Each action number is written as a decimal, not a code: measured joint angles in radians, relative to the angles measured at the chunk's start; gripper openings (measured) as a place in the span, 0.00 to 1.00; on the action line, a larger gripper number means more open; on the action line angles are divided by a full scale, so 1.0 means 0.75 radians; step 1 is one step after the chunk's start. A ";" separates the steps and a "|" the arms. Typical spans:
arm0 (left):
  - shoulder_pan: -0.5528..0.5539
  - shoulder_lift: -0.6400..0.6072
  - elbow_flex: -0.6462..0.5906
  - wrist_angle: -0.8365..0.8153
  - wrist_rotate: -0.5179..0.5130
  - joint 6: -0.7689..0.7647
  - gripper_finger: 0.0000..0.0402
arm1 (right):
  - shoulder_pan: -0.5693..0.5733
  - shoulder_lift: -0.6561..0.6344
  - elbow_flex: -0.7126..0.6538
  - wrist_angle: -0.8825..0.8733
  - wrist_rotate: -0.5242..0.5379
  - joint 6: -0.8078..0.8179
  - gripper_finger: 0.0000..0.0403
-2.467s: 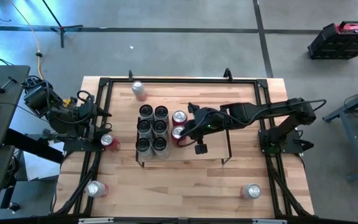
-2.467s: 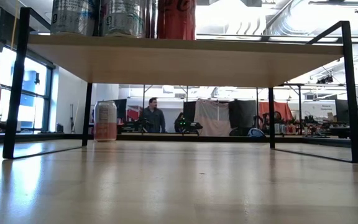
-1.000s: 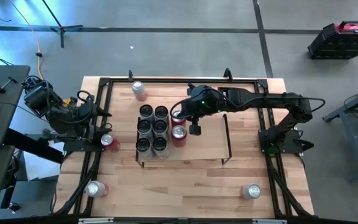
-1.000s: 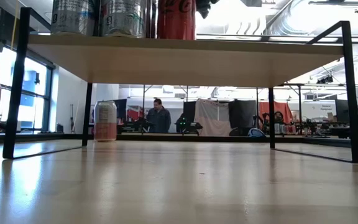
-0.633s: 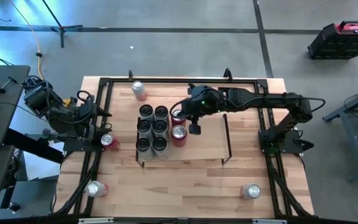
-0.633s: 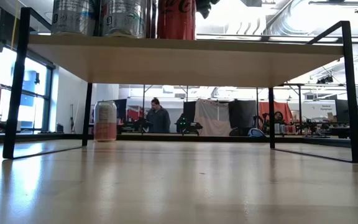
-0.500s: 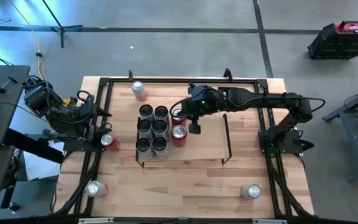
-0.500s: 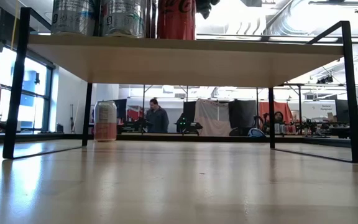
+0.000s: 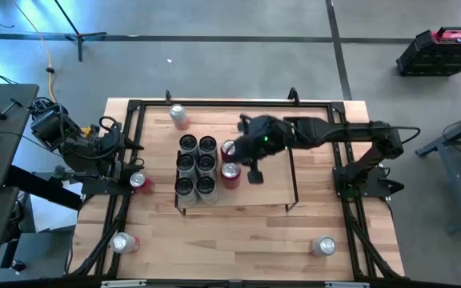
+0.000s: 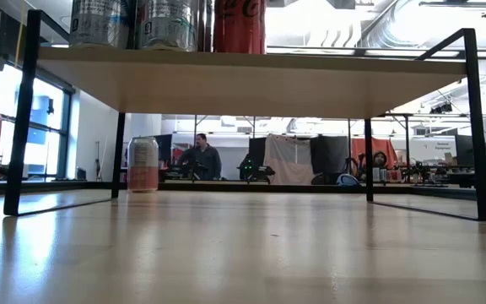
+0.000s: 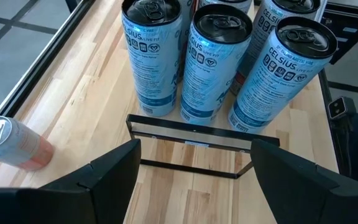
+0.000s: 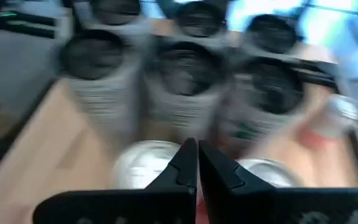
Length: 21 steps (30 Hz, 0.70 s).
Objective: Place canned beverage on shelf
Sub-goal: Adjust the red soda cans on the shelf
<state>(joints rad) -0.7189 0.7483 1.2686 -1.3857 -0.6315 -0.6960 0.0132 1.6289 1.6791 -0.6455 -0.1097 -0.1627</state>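
Observation:
The shelf (image 9: 254, 190) stands mid-table; its board (image 10: 251, 80) carries several blue-and-silver cans (image 9: 195, 164) (image 11: 213, 59) and two red cans (image 9: 230, 160) (image 10: 239, 25) beside them. My right gripper (image 9: 238, 156) (image 12: 197, 155) hangs shut just above the two red cans' silver tops (image 12: 142, 165), holding nothing. My left gripper (image 9: 126, 148) (image 11: 194, 155) waits open at the table's left, facing the shelf's wire end frame (image 11: 191, 146), with nothing between its fingers.
Loose cans stand on the tabletop: one at the far side (image 9: 179, 114), one by the left arm (image 9: 138, 182) (image 11: 5, 143), one near-left (image 9: 121, 242), one near-right (image 9: 323, 246). The shelf's right half is bare board. Black rails edge the table.
My right gripper, shut throughout, has drawn a little toward the table's far edge and risen, leaving the top of the low view. The cans on the shelf have stayed where they were.

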 joint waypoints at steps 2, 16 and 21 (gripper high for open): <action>0.000 0.000 0.000 0.000 0.000 0.000 0.73 | 0.036 0.001 0.000 -0.003 -0.017 -0.005 0.00; 0.000 0.000 0.000 0.000 0.000 0.000 0.73 | 0.115 0.070 0.004 -0.060 0.044 -0.029 0.00; 0.000 0.000 0.000 0.000 0.000 0.000 0.73 | 0.113 0.065 0.004 -0.049 0.052 -0.029 0.00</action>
<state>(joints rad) -0.7187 0.7483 1.2686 -1.3857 -0.6315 -0.6959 0.0982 1.6780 1.6817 -0.6825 -0.0704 -0.1841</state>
